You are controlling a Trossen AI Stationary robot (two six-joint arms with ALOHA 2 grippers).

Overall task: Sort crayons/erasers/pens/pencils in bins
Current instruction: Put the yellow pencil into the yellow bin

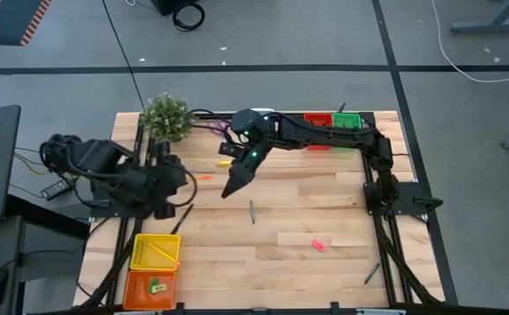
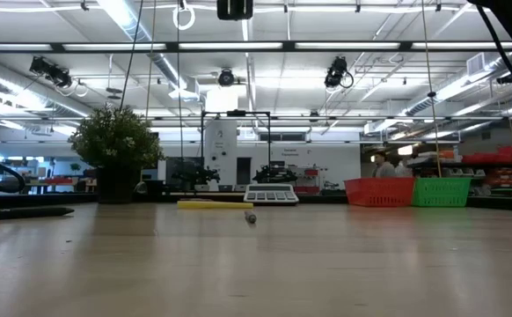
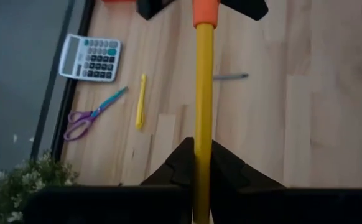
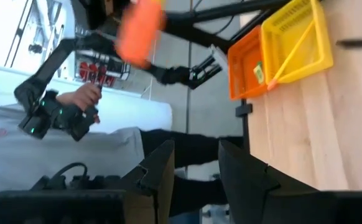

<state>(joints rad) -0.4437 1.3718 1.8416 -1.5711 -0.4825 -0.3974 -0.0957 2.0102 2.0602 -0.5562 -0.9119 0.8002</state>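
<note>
Wooden table (image 1: 324, 197) from above. At its left side, left gripper (image 1: 177, 184) clamped on a pencil (image 1: 202, 178), orange end pointing towards mid-table. Right gripper (image 1: 234, 185) reaching across from the right, hanging over the middle, close to that orange end. Short grey stick (image 1: 252, 211) lying just beyond it. Pink eraser (image 1: 319, 245) and dark pen (image 1: 372, 274) well apart on bare wood. Yellow bin (image 1: 142, 241) holding another pencil, touching the orange bin (image 1: 136, 296), which holds a green eraser (image 1: 156, 285). Red bin (image 1: 317, 119) and green bin (image 1: 346, 120) side by side at the opposite edge. Yellow pen (image 1: 226, 162) near a plant (image 1: 165, 116).

From table height: neither gripper visible; calculator (image 2: 271, 194) behind the yellow pen.

Through the left wrist: fingers closed tight on the pencil's shaft; purple-handled scissors (image 3: 92, 113) between calculator and yellow pen.

Through the right wrist: fingers parted, holding nothing; past the table edge, a person's hand (image 4: 84, 96) on a dark handle.
</note>
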